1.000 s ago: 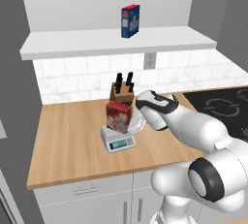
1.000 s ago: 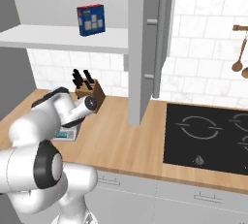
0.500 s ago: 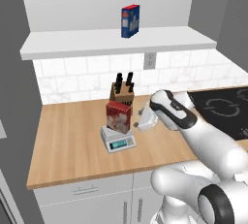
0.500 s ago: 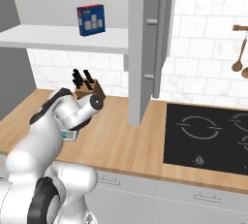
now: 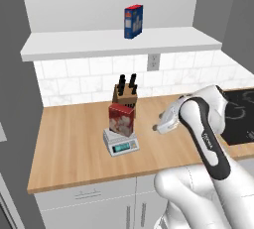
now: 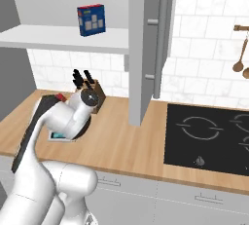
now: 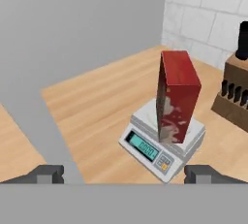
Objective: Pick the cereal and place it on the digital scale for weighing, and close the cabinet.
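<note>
The cereal box (image 7: 177, 97) stands upright on the scale (image 7: 162, 143) on the counter (image 5: 69, 143); the fingers (image 7: 46, 173) are spread apart, apparently clear of it.

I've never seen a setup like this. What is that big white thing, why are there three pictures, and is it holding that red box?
The white shape is a robot arm in a computer-rendered kitchen. Two pictures come from cameras riding behind it, to its left and right, looking over the same wooden counter. The third comes from a camera on its hand: the two small dark stubs at the bottom are its fingertips.

The gripper is open and holds nothing. The red cereal box stands upright on the small digital scale, apart from the fingers. Behind the scale sits a knife block, and to the right a black cooktop. A blue box stands on the shelf of the wall cabinet, whose grey door hangs open.
</note>
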